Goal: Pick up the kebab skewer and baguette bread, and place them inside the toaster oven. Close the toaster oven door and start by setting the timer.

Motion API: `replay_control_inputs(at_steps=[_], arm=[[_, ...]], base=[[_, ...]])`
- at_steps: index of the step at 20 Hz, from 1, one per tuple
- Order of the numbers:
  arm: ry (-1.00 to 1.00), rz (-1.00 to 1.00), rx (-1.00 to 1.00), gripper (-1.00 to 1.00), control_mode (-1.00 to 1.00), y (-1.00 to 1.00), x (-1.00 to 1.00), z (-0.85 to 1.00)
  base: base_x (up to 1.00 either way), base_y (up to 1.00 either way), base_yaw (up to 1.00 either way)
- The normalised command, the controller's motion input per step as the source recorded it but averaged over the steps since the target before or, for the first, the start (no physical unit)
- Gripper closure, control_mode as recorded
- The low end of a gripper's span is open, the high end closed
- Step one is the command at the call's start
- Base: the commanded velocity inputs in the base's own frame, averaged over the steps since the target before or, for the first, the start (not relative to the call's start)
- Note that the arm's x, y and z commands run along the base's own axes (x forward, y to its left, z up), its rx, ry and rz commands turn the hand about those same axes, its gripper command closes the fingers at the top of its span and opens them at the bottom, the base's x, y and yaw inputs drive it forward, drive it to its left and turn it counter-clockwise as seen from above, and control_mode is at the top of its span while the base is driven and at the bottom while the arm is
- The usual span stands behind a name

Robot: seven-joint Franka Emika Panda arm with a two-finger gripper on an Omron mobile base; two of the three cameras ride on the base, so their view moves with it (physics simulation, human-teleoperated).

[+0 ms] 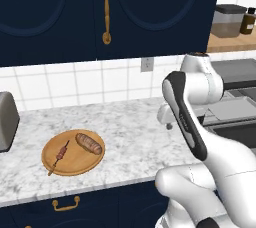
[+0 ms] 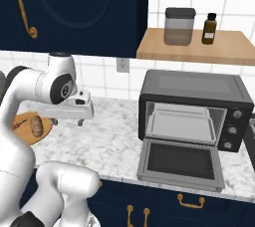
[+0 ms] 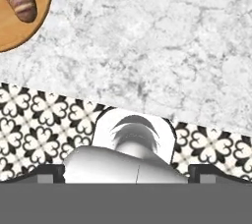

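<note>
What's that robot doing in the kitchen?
It's getting ready to cook. The kebab skewer and the baguette bread lie on a round wooden board on the counter, not yet picked up. The gripper hangs open and empty above the counter, between the board and the toaster oven. The toaster oven door is already folded down, so the food can go in.
</note>
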Motion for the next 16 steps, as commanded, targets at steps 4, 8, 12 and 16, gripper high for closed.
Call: replay_control_inputs(at_steps=[4, 8, 12, 16], arm=[[0.05, 0.0, 0.0, -1.0, -1.0, 1.0, 0.0, -0.33], [0.18, 0.19, 0.0, -1.0, -1.0, 1.0, 0.24, -0.39], [0.17, 0.3, -0.08, -1.0, -1.0, 1.0, 0.55, -0.3], [0.19, 0.21, -0.12, -1.0, -1.0, 0.99, 0.56, -0.34]], base=[[0.0, 0.0, 0.0], [0.0, 0.0, 0.0], [0.0, 0.0, 0.0], [0.0, 0.0, 0.0]])
